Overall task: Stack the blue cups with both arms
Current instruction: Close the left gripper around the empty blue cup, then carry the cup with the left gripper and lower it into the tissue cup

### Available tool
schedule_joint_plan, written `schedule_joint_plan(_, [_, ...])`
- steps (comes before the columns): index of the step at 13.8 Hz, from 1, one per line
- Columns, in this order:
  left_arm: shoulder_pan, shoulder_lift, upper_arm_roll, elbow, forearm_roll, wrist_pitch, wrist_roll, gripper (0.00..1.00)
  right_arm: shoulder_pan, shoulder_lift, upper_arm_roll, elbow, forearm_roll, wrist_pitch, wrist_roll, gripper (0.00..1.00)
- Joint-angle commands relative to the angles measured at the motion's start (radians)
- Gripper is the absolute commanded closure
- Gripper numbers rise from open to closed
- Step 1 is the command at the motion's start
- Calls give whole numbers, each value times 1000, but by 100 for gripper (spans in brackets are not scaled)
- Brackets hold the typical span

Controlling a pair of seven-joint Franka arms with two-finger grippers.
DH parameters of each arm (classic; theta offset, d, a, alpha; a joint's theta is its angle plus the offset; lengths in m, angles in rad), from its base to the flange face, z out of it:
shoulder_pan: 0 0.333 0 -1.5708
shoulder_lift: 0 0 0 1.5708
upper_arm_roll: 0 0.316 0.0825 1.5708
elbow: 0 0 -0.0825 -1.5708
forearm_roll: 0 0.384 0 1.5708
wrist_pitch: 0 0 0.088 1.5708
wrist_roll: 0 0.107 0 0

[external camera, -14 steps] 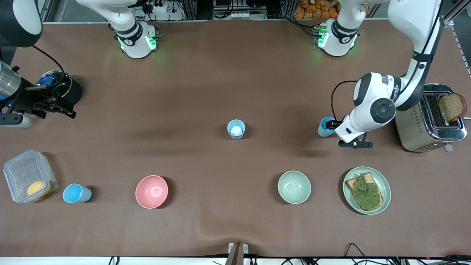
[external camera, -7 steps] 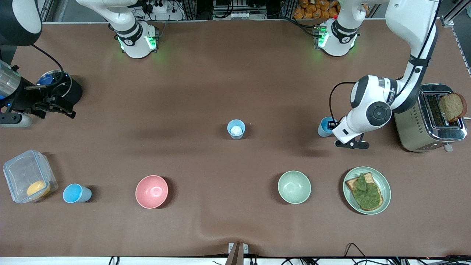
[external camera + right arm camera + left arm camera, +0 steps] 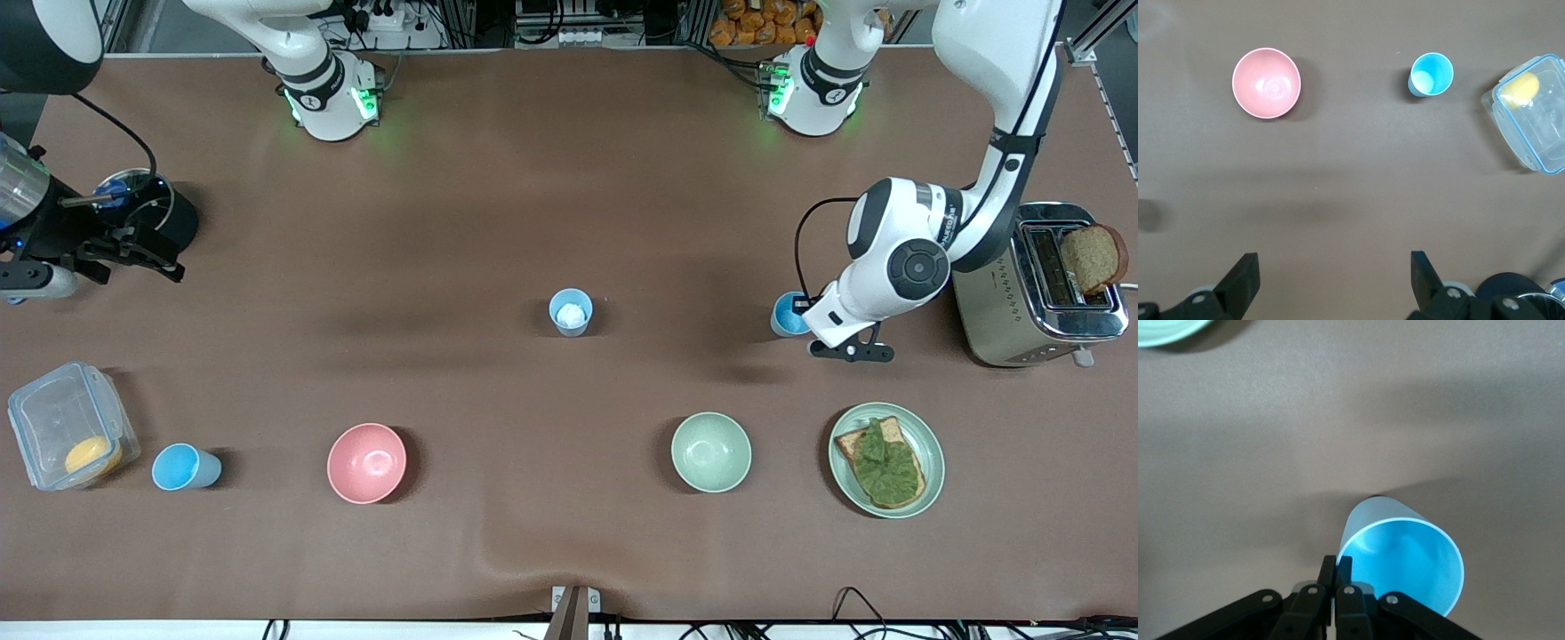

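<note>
My left gripper (image 3: 803,308) is shut on the rim of a blue cup (image 3: 786,315), one finger inside and one outside; the left wrist view shows the fingertips (image 3: 1351,568) pinching that cup (image 3: 1405,557), which looks tilted. A paler blue cup (image 3: 570,312) with something white in it stands mid-table. Another blue cup (image 3: 184,467) stands beside the clear box at the right arm's end; it also shows in the right wrist view (image 3: 1431,75). My right gripper (image 3: 142,258) (image 3: 1331,280) is open and empty, high over the table by the black pot.
A pink bowl (image 3: 366,462) (image 3: 1266,83) and a pale green bowl (image 3: 710,452) stand near the front camera. A plate with toast (image 3: 925,480), a toaster (image 3: 1005,311), a clear box (image 3: 49,418) (image 3: 1538,133) and a black pot (image 3: 173,222) stand around.
My left gripper has just closed on the blue cup. The right gripper drifted a little toward the table's end.
</note>
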Motion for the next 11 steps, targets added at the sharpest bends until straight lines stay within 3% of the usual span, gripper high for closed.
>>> schedule_joint_plan(1, [6, -51, -24, -1, 12, -7, 3, 100, -15, -13, -8, 15, -7, -11, -1, 0])
schedule_joint_plan(8, [4, -113, -110, 83, -112, -49, 1, 100, -20, -9, -8, 10, -7, -33, -6, 0])
schedule_joint_plan(11, [-8, -110, -161, 181, -137, -107, -5, 100, -20, -6, -8, 7, -7, -28, -1, 0])
